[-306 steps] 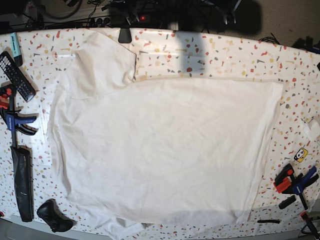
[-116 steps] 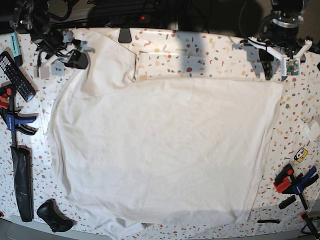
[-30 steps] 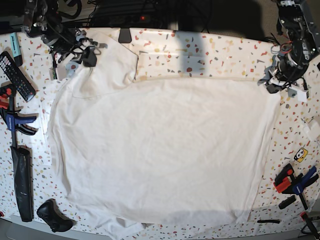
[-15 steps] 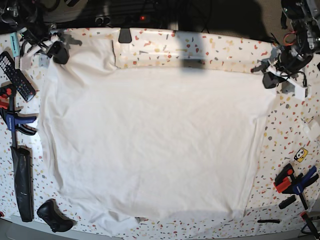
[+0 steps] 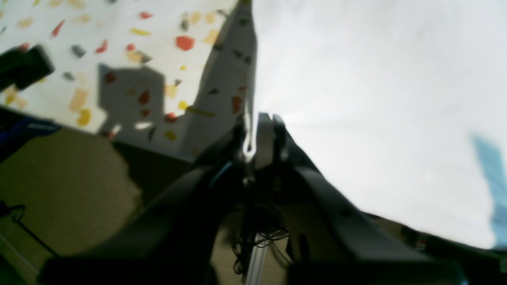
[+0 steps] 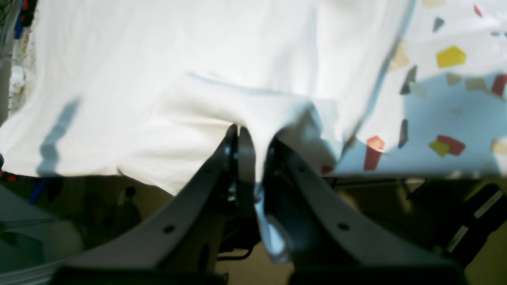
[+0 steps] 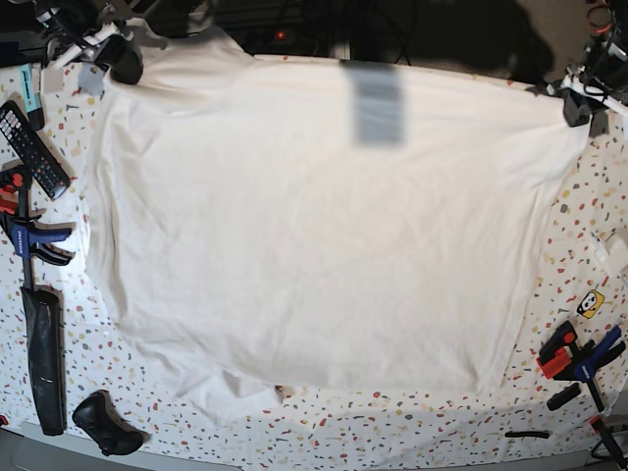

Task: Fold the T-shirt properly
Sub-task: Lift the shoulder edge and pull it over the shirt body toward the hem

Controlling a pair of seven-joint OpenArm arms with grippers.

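1. Both arms are up at the far edge of the terrazzo-speckled tabletop [image 7: 324,442], and the big white T-shirt [image 7: 314,226] lies spread across nearly all of it, front to back.
2. Right gripper [image 7: 116,51], at the far corner on the base view's left: the right wrist view shows its jaws pressed together on a bunched fold of the T-shirt's [image 6: 158,79] cloth, pinched right at the tips [image 6: 251,138].
3. Left gripper [image 7: 579,98], at the far corner on the base view's right: its wrist view shows the jaws [image 5: 257,126] closed on a thin edge of the shirt [image 5: 376,99], which stretches away taut from the pinch.
4. Progress, as I read it: no fold made. No layer is doubled over; only a rumpled sleeve [image 7: 235,400] peeks out at the near edge, close to the table's front.
5. This looks like the flattening stage, with the far edge held at both corners.
6. Still to come, in my judgement: every actual fold, sleeves and body alike.
7. Off the cloth: a remote control [image 7: 31,147] and clamps [image 7: 579,358] at the sides, none touching the shirt.
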